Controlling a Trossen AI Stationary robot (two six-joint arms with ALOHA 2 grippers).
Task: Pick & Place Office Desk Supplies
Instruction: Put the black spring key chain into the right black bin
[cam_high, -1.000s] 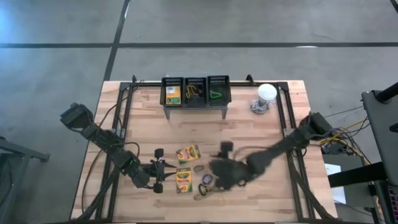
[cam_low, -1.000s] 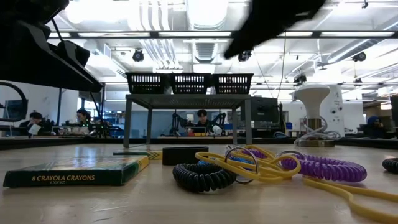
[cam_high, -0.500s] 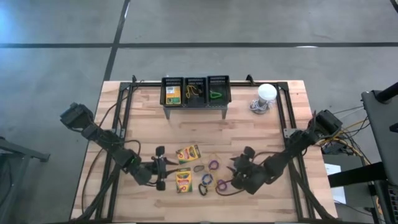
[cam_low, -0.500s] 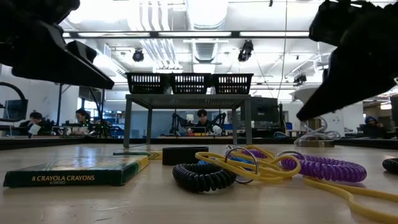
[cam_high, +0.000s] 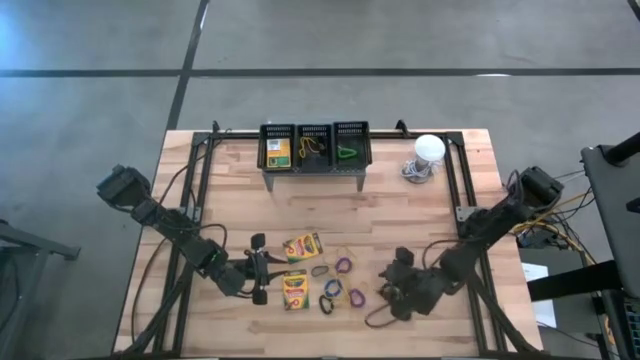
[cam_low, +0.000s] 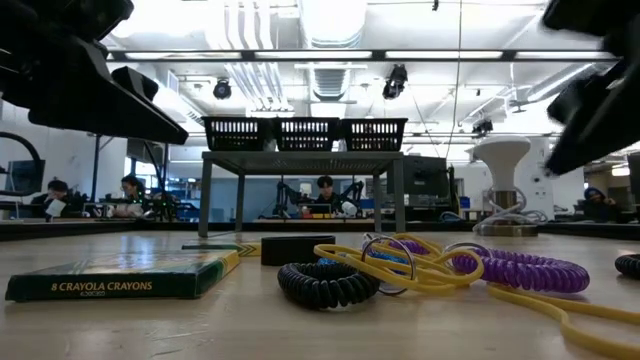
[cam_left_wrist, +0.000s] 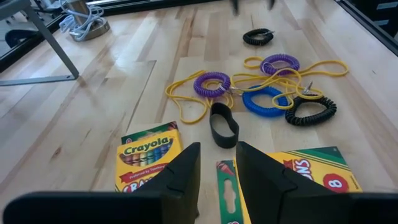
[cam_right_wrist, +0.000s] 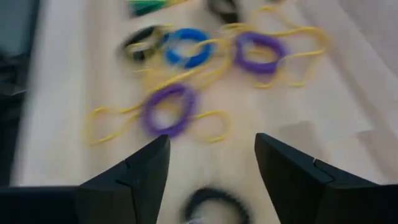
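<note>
Near edge of the bench (cam_high: 440, 215), lower centre of the high view: the loose supplies. One crayon box (cam_high: 296, 290) lies low centre-left, a second crayon box (cam_high: 303, 246) just above it. Right of them, a scatter of elastic loops: a blue loop (cam_high: 333, 290), two purple loops (cam_high: 344, 265), a black loop (cam_left_wrist: 311, 110), tangled with thin yellow rubber bands (cam_left_wrist: 186, 99). A flat black band (cam_left_wrist: 224, 124) lies between the boxes and the loops. A separate black loop (cam_right_wrist: 214, 204) sits apart from the tangle, just in front of the right jaws.

Left gripper (cam_high: 256, 270), lower left, sits just beside the crayon boxes, jaws part-open with nothing between them, straddling the gap between the two boxes. Right gripper (cam_high: 397, 282), lower right, hangs just right of the loop scatter, jaws spread wide, empty.

Far side, upper centre: grey stand (cam_high: 314, 160) with three bins, holding a crayon box, yellow bands and a green loop. White dome object (cam_high: 428, 150) upper right.
</note>
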